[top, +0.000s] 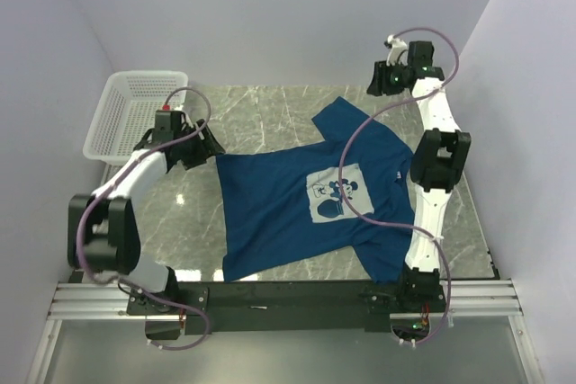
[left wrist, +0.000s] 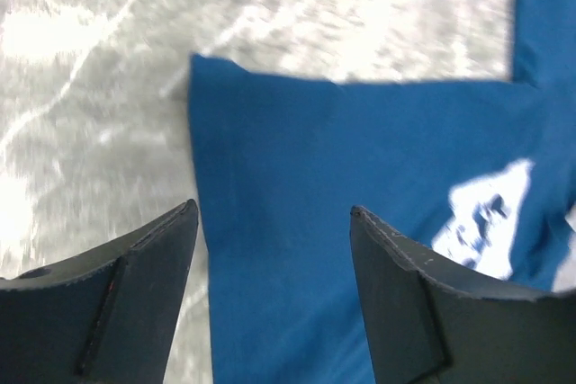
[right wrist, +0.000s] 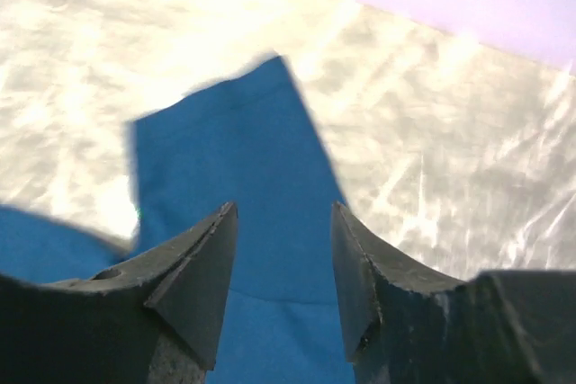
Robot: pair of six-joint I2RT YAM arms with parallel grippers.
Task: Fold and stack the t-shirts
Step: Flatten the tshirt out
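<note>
T-shirt (top: 297, 209), dark blue, flat on worktop (top: 252, 105). Left hand (left wrist: 273, 210) over its hem corner, jaws apart, empty. Right hand (right wrist: 283, 207) over a sleeve, likewise apart.

- No word, number or brand can be read anywhere.
- The pale square print (top: 333, 193) on the chest of the t-shirt (top: 261, 213) shows a cartoon figure — any lettering in it is too small to read.
</note>
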